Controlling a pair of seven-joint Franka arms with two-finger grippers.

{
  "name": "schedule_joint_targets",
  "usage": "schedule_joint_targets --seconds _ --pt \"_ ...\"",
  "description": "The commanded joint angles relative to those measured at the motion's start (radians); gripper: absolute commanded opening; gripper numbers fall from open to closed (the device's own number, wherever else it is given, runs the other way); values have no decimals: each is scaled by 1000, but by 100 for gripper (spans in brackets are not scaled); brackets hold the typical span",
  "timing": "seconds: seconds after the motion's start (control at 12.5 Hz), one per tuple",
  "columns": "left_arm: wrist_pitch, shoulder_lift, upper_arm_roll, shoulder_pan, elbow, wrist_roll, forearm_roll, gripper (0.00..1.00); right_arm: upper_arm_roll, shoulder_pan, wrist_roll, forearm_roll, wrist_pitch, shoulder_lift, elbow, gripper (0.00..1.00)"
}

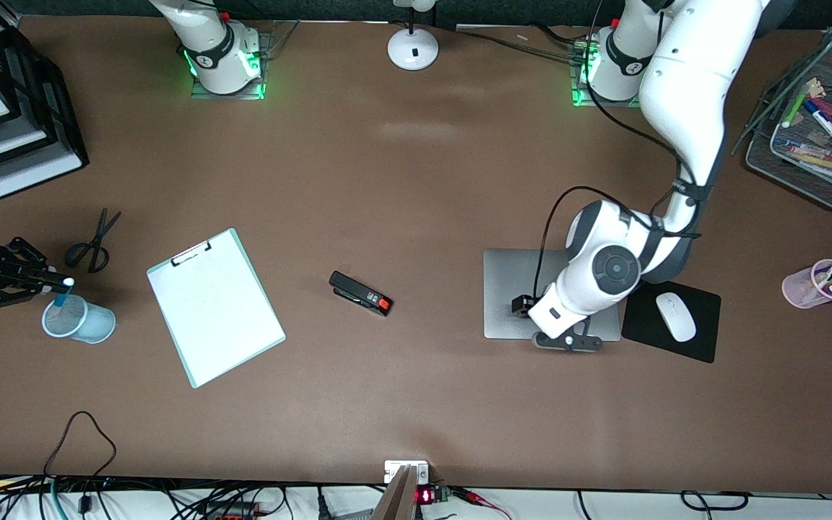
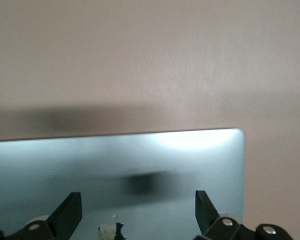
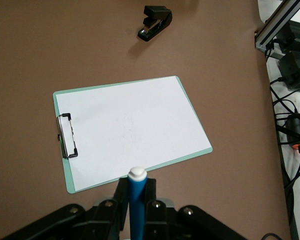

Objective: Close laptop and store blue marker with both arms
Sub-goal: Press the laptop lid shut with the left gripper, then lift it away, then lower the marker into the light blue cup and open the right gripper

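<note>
The right gripper pinches the blue marker between its black fingers, the marker's white end up, directly over a pale mesh cup that stands near the tabletop's edge at the right arm's end. In the right wrist view the marker's blue barrel rises between the pads, with a clipboard holding white paper and a black stapler on the brown table past it. A pair of black scissors lies beside the clipboard, toward the base-side edge from the cup. At the left arm's end, the left gripper sits low over the camera-side edge of the laptop, whose silver lid lies shut and flat; the left wrist view shows its fingers spread wide above the grey lid, holding nothing. Just beside the laptop, a white mouse rests on a black pad. A pink cup of pens stands near the edge at that end, and a wire tray of markers fills the corner by the left arm's base.
</note>
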State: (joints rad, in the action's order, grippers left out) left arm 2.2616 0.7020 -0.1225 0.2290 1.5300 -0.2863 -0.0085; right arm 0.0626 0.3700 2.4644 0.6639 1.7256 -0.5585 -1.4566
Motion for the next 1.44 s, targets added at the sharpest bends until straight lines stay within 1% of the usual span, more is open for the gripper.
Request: schedule_joint_targets --seconds 0.0,0.32,0.4,0.48,0.64,0.72,0.8,0.88,0.96,1.04,1.12,1.2,1.28,1.36 --pt "-98 -132 11 -36 15 15 1 100 -14 58 50 68 -87 -66 67 0" --pt "-249 -315 3 -164 13 16 2 100 -17 108 74 71 -144 -133 134 0" --pt "-289 -355 6 -180 3 32 2 100 -17 119 74 75 -152 -156 156 0" --pt "-350 -377 12 -181 -26 44 1 100 -18 124 74 76 -162 -173 166 0" --pt "-532 -381 15 -227 -159 64 5 100 -18 133 74 104 -182 -211 168 0" --pt "-630 -377 17 -229 -222 71 11 100 -20 142 76 112 -182 -233 168 0" --pt "-683 -378 17 -232 -258 73 42 100 -21 147 91 120 -184 -250 170 0" --pt "-729 -386 14 -234 -269 76 80 100 -20 153 100 131 -184 -267 183 0" --pt "-782 -413 12 -234 -269 116 93 100 -20 159 100 135 -184 -280 199 0" --pt "-809 -459 17 -238 -261 184 87 100 -21 164 102 135 -184 -285 214 1" --pt "-830 -490 17 -266 -251 243 82 100 -21 165 100 134 -184 -287 222 1" --pt "-849 -515 8 -299 -235 262 75 100 -20 165 102 134 -181 -287 237 2" --pt "-859 -544 4 -316 -213 286 74 100 -21 165 100 135 -179 -290 251 4" --pt "-857 -591 6 -316 -161 312 71 100 -20 164 100 135 -178 -297 255 5"
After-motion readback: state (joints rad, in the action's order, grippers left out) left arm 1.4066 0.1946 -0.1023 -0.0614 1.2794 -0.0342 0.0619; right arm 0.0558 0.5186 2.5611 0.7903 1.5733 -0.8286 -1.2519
